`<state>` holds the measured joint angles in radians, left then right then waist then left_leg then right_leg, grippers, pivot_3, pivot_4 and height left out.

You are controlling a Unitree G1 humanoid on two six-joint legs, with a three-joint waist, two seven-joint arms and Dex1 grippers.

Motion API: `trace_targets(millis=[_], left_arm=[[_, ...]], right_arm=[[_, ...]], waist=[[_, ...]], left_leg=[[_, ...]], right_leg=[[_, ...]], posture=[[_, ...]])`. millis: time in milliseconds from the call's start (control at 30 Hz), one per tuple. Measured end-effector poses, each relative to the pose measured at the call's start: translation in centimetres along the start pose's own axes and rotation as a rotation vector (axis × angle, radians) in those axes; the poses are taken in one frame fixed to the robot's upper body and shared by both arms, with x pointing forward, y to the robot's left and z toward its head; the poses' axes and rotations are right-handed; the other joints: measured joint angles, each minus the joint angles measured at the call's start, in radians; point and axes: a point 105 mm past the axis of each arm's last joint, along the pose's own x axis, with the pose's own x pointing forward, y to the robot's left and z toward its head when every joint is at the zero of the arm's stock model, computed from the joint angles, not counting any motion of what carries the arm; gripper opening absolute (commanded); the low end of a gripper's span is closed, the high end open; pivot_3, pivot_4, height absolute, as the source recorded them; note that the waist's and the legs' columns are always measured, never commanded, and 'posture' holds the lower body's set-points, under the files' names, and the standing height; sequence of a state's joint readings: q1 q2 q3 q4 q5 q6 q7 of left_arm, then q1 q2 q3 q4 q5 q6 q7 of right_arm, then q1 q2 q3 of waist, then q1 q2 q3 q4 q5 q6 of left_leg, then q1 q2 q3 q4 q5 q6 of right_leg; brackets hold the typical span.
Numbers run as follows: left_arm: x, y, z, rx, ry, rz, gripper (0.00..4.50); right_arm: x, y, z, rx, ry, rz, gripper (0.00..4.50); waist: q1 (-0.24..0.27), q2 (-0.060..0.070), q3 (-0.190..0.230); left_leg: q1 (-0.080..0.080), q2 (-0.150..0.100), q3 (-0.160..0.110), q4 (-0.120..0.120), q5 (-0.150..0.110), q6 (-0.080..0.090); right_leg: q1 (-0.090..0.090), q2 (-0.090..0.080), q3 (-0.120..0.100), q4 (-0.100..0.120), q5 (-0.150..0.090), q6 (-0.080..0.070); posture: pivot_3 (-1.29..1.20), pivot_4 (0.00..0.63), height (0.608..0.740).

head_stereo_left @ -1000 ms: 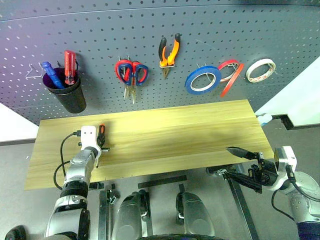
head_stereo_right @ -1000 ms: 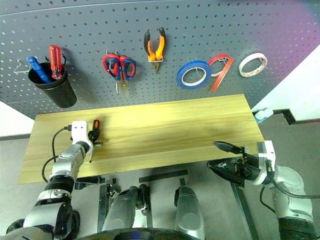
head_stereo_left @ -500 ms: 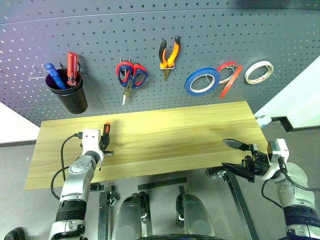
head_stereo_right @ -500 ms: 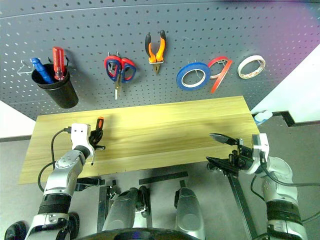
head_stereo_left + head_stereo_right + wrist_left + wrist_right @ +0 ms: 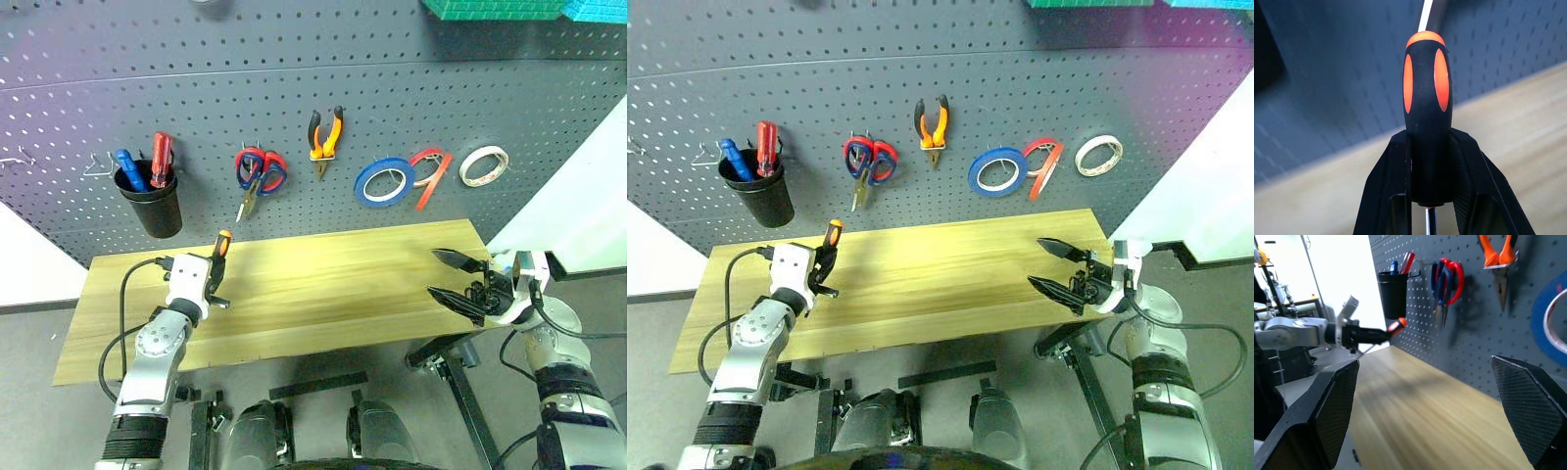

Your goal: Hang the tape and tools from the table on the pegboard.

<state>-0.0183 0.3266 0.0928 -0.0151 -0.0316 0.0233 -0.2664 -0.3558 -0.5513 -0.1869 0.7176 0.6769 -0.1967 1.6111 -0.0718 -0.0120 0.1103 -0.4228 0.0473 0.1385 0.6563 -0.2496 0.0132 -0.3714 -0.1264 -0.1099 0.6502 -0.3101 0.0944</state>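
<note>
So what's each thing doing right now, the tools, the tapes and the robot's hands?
screwdriver: held, off the table
left gripper: shut on screwdriver handle
right gripper: open, empty
pliers: hanging on pegboard
red-handled scissors: hanging, tilted
blue roll: hanging
red tape: hanging
cream-white roll: hanging
black cup: hanging, holding two screwdrivers

Left hand clamped closed, right hand fingers spread wide

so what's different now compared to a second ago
The left tool, shut on the screwdriver, has lifted it off the table and toward the pegboard. The right tool came forward over the table's end, staying open. The scissors have swung to a tilt; everything else hanging on the pegboard is unchanged.
</note>
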Motion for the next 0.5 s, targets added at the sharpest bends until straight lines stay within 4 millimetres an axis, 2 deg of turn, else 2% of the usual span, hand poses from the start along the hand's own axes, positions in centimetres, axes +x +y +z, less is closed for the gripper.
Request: trace_targets(millis=[267, 400, 500], left_arm=[[0.0, 0.4, 4.5, 0.094, -0.196, 0.027, 0.66], [0.1, 1.7, 7.2, 0.132, -0.283, 0.070, 0.66], [0.1, 2.2, 9.2, 0.168, -0.343, 0.081, 0.66]], right_arm=[[0.7, -0.9, -0.1, -0.016, 0.007, -0.015, 4.50], [4.0, 3.9, 1.1, -0.056, -0.051, 0.120, 4.50], [4.9, 4.8, 2.1, -0.033, -0.070, 0.134, 4.50]], waist=[[0.004, 0.005, -0.014], [0.007, 0.012, -0.023], [0.003, 0.012, -0.026]], left_leg=[[0.000, 0.001, -0.001, 0.005, 0.000, 0.000], [-0.003, 0.002, -0.001, 0.005, 0.000, 0.000], [-0.001, 0.002, -0.001, 0.008, -0.003, 0.005]], right_leg=[[0.001, 0.000, 0.000, 0.004, 0.000, 0.000], [-0.001, 0.001, 0.000, 0.005, 0.000, 0.000], [0.001, 0.001, 0.000, 0.005, 0.002, 0.000]], posture=[[-0.09, 0.000, 0.740], [-0.09, 0.000, 0.740], [-0.08, 0.000, 0.740]])
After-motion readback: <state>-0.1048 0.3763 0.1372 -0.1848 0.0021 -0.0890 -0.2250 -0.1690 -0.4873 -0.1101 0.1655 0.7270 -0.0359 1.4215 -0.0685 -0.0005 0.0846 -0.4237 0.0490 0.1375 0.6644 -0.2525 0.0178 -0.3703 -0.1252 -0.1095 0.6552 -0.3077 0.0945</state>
